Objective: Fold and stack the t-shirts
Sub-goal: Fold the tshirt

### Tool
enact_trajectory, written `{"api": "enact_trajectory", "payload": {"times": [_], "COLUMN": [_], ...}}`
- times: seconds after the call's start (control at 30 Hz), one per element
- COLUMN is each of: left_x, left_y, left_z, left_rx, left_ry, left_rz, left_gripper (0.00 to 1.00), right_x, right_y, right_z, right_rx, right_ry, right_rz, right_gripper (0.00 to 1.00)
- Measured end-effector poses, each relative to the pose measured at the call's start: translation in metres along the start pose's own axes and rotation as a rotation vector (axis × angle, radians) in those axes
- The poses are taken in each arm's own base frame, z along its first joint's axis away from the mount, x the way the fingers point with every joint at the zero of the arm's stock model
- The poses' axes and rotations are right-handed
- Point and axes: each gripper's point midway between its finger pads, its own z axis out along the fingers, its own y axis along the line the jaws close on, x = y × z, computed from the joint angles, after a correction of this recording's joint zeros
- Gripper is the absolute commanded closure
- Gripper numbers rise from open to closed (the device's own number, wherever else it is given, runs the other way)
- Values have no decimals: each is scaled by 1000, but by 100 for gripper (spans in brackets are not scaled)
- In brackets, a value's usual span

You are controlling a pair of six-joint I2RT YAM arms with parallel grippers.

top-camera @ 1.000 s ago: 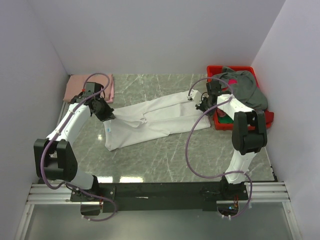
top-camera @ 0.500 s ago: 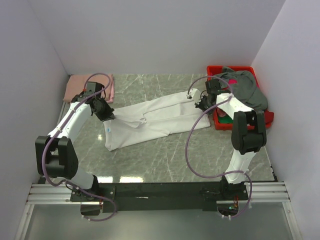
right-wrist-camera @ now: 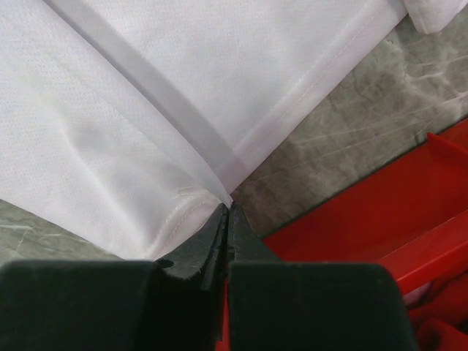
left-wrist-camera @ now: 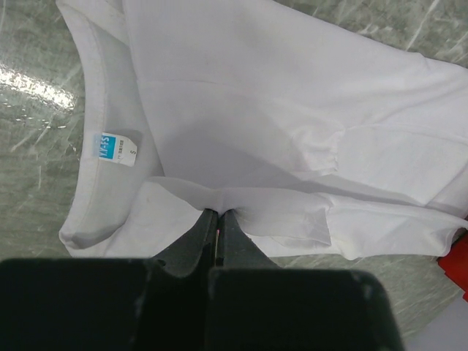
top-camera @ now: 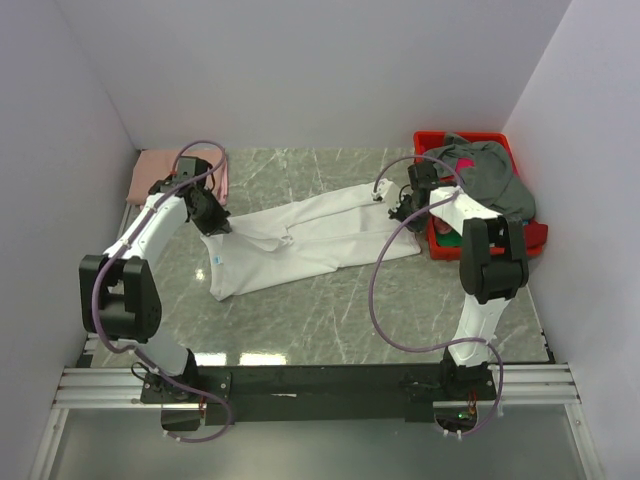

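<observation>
A white t-shirt [top-camera: 310,238] lies stretched slantwise across the marble table, its blue neck label [left-wrist-camera: 107,146] near the collar. My left gripper [top-camera: 214,222] is shut on a fold of this shirt at its shoulder end, and the cloth bunches at the fingertips [left-wrist-camera: 218,212]. My right gripper [top-camera: 401,209] is shut on the hem corner [right-wrist-camera: 228,205] at the shirt's other end, next to the bin. A salmon-pink t-shirt [top-camera: 152,172] lies folded at the back left. A grey t-shirt [top-camera: 492,175] is heaped in the bin over red cloth [top-camera: 463,161].
The red plastic bin [top-camera: 487,243] stands at the back right, its wall [right-wrist-camera: 365,212] close to my right fingers. White walls close the table in at the back and on both sides. Purple cables loop from both arms.
Both grippers have hardly moved, with the white shirt's ends still pinched. The left arm's elbow swung further back. The shirt hardly moved.
</observation>
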Motion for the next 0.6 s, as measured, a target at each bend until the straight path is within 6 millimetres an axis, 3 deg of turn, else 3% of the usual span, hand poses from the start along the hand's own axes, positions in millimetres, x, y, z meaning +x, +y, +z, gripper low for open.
{"api": "enact_trajectory", "payload": {"times": [0.43,0.53,0.6], "left_x": [-8,-11,-14], "left_y": [0,-1,0], "left_z": [10,12,14], "left_rx": [-33,-37,-53], "left_ry": [0,-3,-8], "left_rz": [13,20,27], "left_gripper": [100,100,94], "right_x": [0,-2,-3], "right_y": [-1,-4,-4], "right_z": [1,1,1], "right_rx": [2,7,12], "right_ry": [2,-1,-2], "right_rz": [4,9,16], "right_gripper": [96,83,73]}}
